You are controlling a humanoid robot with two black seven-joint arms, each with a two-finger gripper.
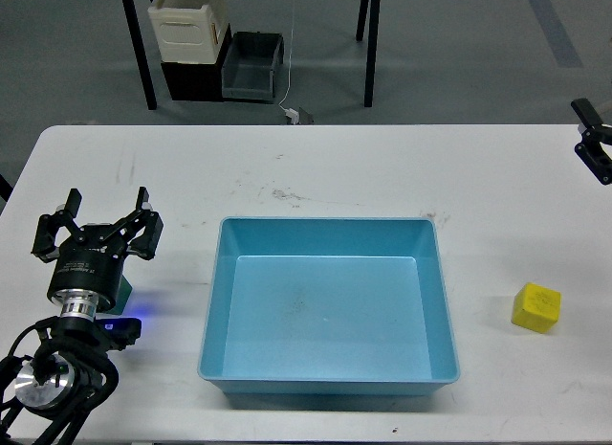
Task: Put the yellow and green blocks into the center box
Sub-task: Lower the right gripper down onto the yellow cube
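Note:
The yellow block (535,306) lies on the white table, right of the blue box (328,232) and apart from it. The box stands at the table's centre and holds nothing. My left gripper (99,220) is open at the left side of the table, pointing level toward the far side. A sliver of the green block (123,294) shows just beneath it, mostly hidden by the wrist. Only a small part of my right gripper (593,144) shows at the right edge, well above and behind the yellow block. I cannot make out its fingers.
The white table (316,167) reaches to the bottom edge of the view. Beyond its far edge are dark table legs (143,72), a cream crate (189,24) and a grey bin (252,67) on the floor.

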